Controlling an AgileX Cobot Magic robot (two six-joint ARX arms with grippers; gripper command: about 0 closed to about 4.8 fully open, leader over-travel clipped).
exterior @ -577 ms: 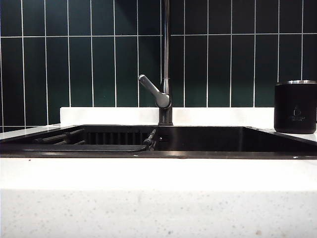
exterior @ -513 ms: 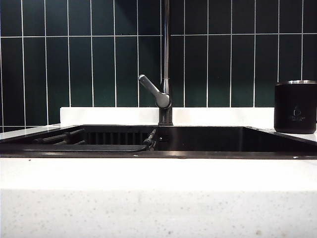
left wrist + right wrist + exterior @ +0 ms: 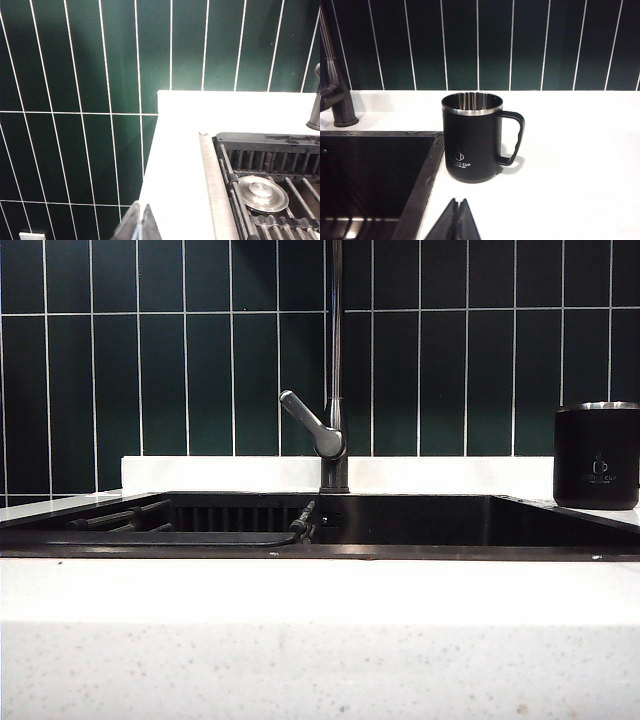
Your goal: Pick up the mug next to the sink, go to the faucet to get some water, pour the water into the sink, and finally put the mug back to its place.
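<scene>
Here, the mug (image 3: pixel 472 137) is seen standing upright on the white counter (image 3: pixel 570 165), just beside the sink (image 3: pixel 370 175) at its right end in the exterior view, where the mug (image 3: pixel 597 456) appears at the far right edge. Its steel rim faces up, its handle is turned away from the basin, and a small white logo is shown on its side. The faucet (image 3: pixel 335 370) is set at the back of the sink (image 3: pixel 420 522), near the middle of the exterior view, with its grey lever angled up to the left; only its base and lower pipe (image 3: pixel 337 90) are caught by the right wrist camera. A slatted rack (image 3: pixel 270 195) is laid in the left part of the basin (image 3: pixel 220 150), and a round metal strainer (image 3: pixel 262 192) is seen resting on it. Dark green tiles (image 3: pixel 150 360) are set behind the counter.

Neither arm is shown in the exterior view. The right gripper (image 3: pixel 455 222) is held near the mug but clear of it, jaws clenched together with nothing between them. The left gripper (image 3: pixel 138 225) is held over the counter's left end (image 3: pixel 175 165), beside the rack, likewise clenched and empty.
</scene>
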